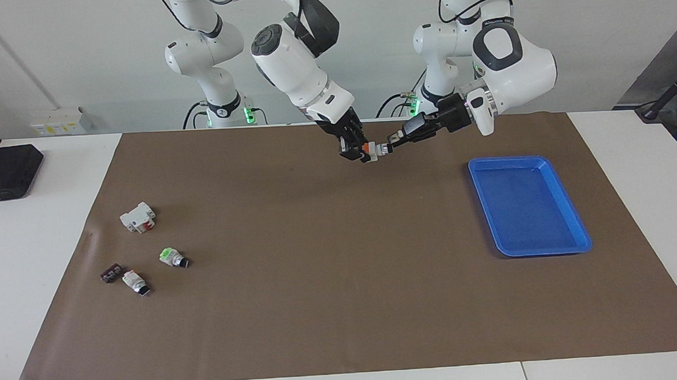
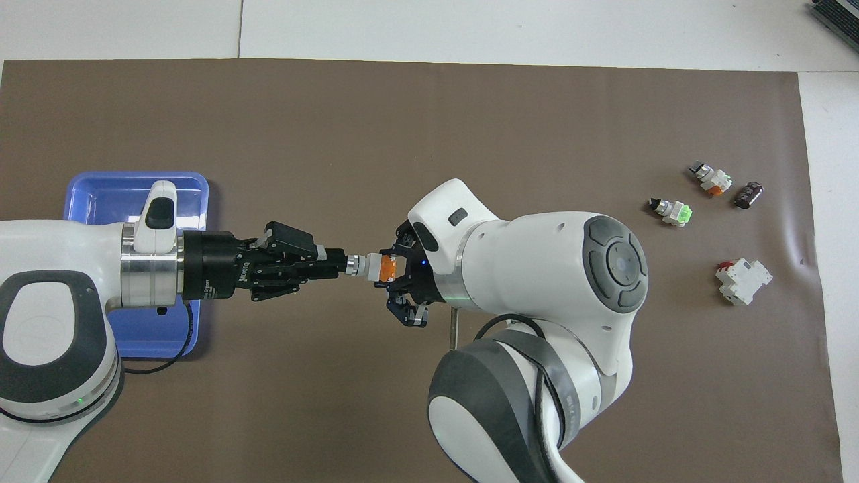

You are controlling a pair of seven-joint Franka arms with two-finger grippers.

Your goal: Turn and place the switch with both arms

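Observation:
The switch (image 1: 375, 150) is held in the air over the mat, near the robots' edge, midway along the table. It lies level, its orange block toward the right arm and its knob end toward the left arm. My left gripper (image 1: 394, 137) is closing on the knob end, which also shows in the overhead view (image 2: 339, 263). My right gripper (image 1: 358, 149) is at the orange block (image 2: 387, 268). In the overhead view its fingers (image 2: 405, 314) are closed on the block, holding it. The white body of the switch (image 2: 368, 265) shows between the two grippers.
A blue tray (image 1: 528, 160) lies toward the left arm's end. Toward the right arm's end lie a green-ended switch (image 1: 170, 256), another small white switch (image 1: 135, 281), a small dark part (image 1: 111, 273) and a white block with a red mark (image 1: 138, 217). A black box (image 1: 0, 170) sits off the mat.

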